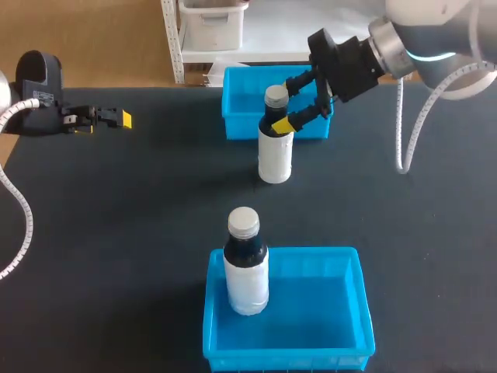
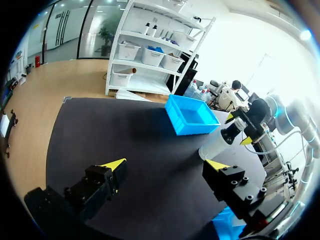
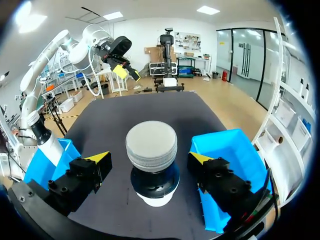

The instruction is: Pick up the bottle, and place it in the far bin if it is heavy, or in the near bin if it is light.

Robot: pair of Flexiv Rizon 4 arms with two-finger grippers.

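Note:
A white bottle (image 1: 274, 151) with a dark neck and grey cap stands on the black table just in front of the far blue bin (image 1: 241, 85). My right gripper (image 1: 286, 103) is open and straddles its neck; in the right wrist view the cap (image 3: 151, 144) sits between the fingers with gaps on both sides. A second, similar bottle (image 1: 246, 272) stands upright in the left part of the near blue bin (image 1: 326, 311). My left gripper (image 1: 116, 119) hangs open at the far left of the table, well away from both bottles, with nothing between its fingers (image 2: 114, 165).
The black table (image 1: 116, 233) spreads wide on the left and right of the bins. In the left wrist view the far bin (image 2: 192, 117) lies ahead, with the gripped-around bottle (image 2: 217, 144) and my right gripper (image 2: 240, 131) beside it.

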